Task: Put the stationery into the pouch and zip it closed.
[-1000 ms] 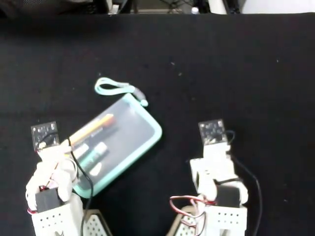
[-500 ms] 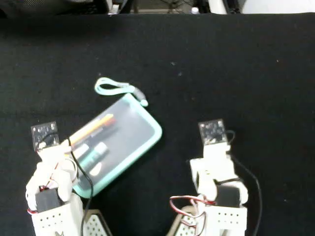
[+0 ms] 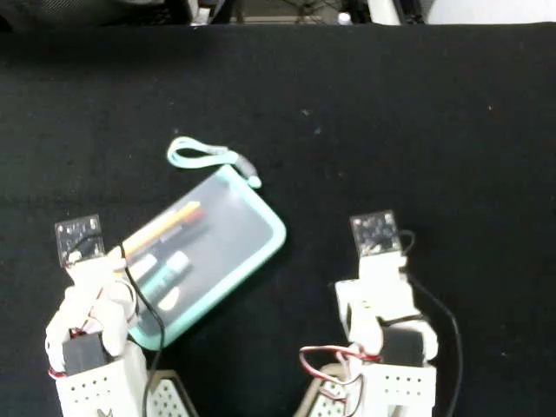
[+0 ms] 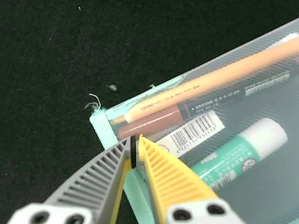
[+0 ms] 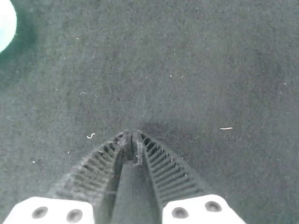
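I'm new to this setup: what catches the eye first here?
A translucent mint pouch lies slantwise on the black table, left of middle, pens and a glue stick visible inside. The left claw pinches its near corner; the right claw hangs shut over the table.

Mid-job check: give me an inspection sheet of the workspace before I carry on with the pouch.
Surface: black table, flat.
Job's things: pouch lies slanted, pencil and glue stick inside; wrist strap looped past its far corner; zip state cannot be told.
Clutter: lint specks beside the pouch corner.
Grippers: left gripper shut at the pouch's near corner; right gripper shut over bare table.
Cables: black cable crosses the pouch's near end; red wires at the right arm's base.
Surroundings: dim objects beyond the far edge.
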`<action>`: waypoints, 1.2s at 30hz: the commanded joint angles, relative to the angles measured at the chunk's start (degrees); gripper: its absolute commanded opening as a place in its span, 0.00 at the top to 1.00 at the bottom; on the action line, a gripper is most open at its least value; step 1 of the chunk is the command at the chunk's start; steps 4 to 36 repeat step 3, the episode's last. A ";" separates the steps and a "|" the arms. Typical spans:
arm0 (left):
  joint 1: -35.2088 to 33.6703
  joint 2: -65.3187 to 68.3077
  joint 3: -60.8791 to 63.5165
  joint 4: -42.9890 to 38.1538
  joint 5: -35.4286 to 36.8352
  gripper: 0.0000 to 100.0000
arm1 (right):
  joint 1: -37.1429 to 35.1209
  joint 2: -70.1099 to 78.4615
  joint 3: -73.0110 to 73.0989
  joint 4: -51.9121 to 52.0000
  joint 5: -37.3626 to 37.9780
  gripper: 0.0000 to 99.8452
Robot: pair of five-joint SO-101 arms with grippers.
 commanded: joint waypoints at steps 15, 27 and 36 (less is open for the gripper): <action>-1.10 0.70 1.36 -0.26 0.00 0.95 | 0.00 -1.98 0.04 0.18 -0.44 0.99; -1.10 0.70 1.36 -0.26 0.00 0.95 | 0.00 -1.98 0.04 0.18 -0.44 0.99; -1.10 0.70 1.36 -0.26 0.00 0.95 | 0.00 -1.98 0.04 0.18 -0.44 0.99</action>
